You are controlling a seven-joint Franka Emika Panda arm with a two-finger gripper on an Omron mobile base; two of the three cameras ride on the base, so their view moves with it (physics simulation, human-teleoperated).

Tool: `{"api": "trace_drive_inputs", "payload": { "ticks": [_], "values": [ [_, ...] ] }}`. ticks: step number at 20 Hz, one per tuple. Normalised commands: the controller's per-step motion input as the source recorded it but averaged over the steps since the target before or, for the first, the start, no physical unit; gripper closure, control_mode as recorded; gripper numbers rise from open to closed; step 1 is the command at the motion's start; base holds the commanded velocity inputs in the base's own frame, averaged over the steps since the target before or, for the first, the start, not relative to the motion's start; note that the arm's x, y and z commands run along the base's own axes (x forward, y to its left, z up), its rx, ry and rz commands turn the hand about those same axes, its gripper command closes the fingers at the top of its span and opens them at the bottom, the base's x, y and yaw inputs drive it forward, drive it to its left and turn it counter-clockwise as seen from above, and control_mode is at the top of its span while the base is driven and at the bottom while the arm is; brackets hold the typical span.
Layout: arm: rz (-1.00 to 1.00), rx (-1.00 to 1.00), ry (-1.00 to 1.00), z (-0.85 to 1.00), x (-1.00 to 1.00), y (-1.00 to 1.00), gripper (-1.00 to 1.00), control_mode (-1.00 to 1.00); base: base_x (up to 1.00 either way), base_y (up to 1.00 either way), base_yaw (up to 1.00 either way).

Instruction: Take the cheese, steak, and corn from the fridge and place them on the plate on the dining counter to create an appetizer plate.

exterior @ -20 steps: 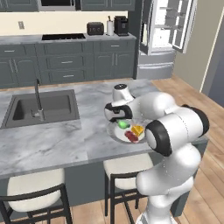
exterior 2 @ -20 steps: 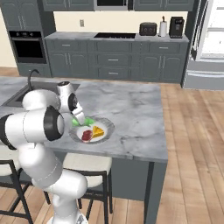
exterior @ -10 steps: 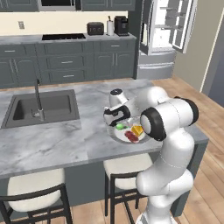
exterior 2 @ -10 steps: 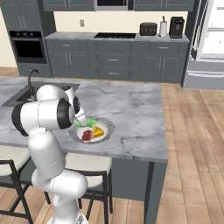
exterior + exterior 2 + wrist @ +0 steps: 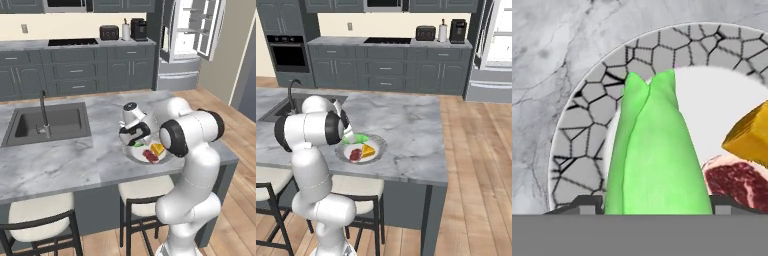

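Note:
The plate lies on the dining counter near its front edge. On it are the orange cheese and the dark red steak. The green corn lies along the plate's left side, beside the steak. My gripper is down at the plate, its two fingertips against the corn's sides, shut on it. From the base views the hand hangs over the plate, with the corn, steak and cheese beneath it.
The fridge stands open at the back of the room. A sink with a tap is set into the counter to the left of the plate. Stools stand under the counter's near edge. A toaster and coffee maker sit on the back worktop.
The arm's elbow and upper links have swung round and risen while the hand stayed low over the plate with the corn between its fingers.

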Motion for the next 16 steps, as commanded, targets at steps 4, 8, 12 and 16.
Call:
{"api": "trace_drive_inputs", "payload": {
  "ticks": [4,8,12,16],
  "values": [
    [-0.02,0.00,0.05,0.12,-0.09,-0.38,-1.00,-1.00,0.00,0.00,0.00],
    [0.00,0.00,0.02,0.21,-0.06,-0.14,-1.00,-1.00,0.00,0.00,0.00],
    [0.00,0.00,0.00,0.56,-0.39,-0.02,-1.00,-1.00,0.00,0.00,0.00],
    [0.00,0.00,0.01,0.74,-0.91,0.00,-1.00,-1.00,0.00,0.00,0.00]
  ]
}}
